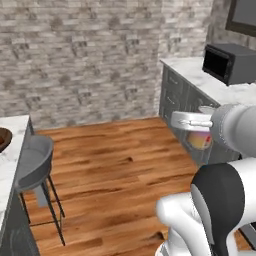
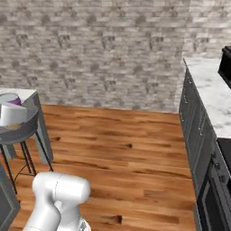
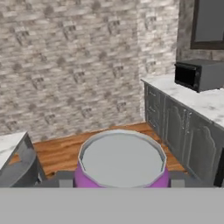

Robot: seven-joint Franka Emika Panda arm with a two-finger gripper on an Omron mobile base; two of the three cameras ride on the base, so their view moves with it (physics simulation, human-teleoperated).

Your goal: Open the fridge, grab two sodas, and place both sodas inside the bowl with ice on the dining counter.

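1. Purple soda can (image 3: pixel 121 164) held upright between the jaws, grey top facing the hand camera
2. Same can visible at the gripper (image 1: pixel 199 131), orange-yellow lower body showing, above the wood floor beside grey cabinets
3. Likely light, rigid, smooth-sided, prone to slipping; best gripped mid-body, kept upright
4. Dark brown bowl (image 1: pixel 4 139) on the dining table (image 1: pixel 11 150), well apart from the can, grey stool (image 1: pixel 34 161) just beside it

Soda (image 2: pixel 11 100) in jaws — above floor
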